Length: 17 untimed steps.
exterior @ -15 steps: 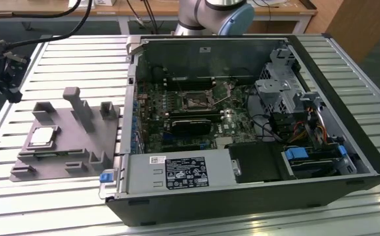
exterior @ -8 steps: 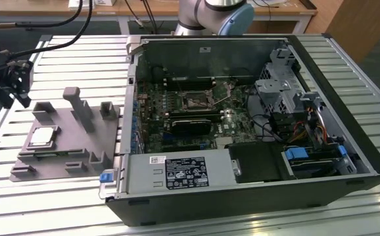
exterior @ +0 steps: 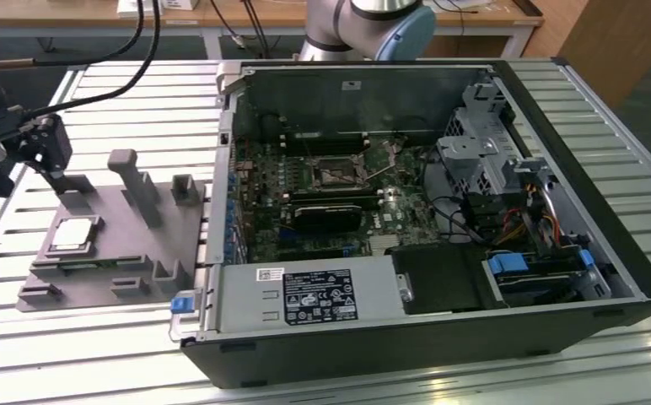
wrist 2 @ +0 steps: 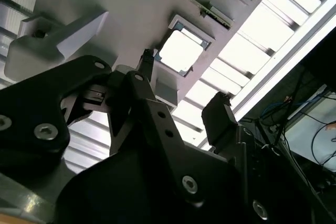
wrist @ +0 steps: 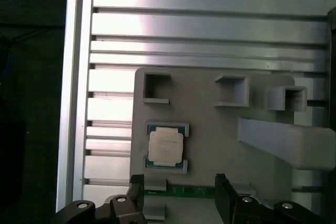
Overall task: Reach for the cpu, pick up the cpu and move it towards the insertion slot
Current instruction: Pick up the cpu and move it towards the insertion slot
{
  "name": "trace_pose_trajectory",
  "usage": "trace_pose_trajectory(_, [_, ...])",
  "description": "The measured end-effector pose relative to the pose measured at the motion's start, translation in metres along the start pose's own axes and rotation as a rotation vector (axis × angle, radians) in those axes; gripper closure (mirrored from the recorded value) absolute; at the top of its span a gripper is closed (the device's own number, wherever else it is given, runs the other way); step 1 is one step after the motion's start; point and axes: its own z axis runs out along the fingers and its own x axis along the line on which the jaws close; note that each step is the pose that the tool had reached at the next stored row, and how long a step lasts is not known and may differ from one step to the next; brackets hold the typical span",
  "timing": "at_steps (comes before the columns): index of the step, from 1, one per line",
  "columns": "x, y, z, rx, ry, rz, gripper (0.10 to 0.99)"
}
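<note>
Here, in the exterior view, the gripper (exterior: 46, 159) hangs over the end of the grey fixture (exterior: 117, 253) at the exterior view's left. The cpu (exterior: 75, 234) lies flat in its seat on that fixture, near the gripper but apart from it. The insertion slot (exterior: 337, 171) sits well apart, on the board inside the open computer case (exterior: 337, 359), which stands just beside the fixture on the slatted table (exterior: 112, 84). Upright posts (exterior: 134, 181) rise from the fixture between the cpu and the case, and the case wall stands there too; I judge these the likeliest things to get in the way of a carry. In the second wrist view the gripper (wrist 2: 182, 80) has its two black fingers (wrist 2: 220, 116) spread wide with nothing between them, and the cpu (wrist 2: 181, 52) shows bright beyond them, untouched. In the first wrist view the cpu (wrist: 166, 147) rests in a shallow framed pocket of the fixture (wrist: 210, 129), with the gripper (wrist: 178, 187) wide open and empty close by. The cpu looks light, stiff and smooth on top, and I would guess its underside is delicate. The two side edges that the pocket's frame leaves bare seem the place to grip, gently and level.
</note>
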Motion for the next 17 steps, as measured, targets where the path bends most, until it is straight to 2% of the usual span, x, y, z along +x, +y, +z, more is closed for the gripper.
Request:
trace_pose_trajectory(1, [0.0000, -0.0009, 0.0018, -0.001, -0.0001, 0.000, 0.439])
trace_pose_trajectory(17, [0.0001, -0.0067, 0.0282, -0.006, -0.0001, 0.000, 0.439])
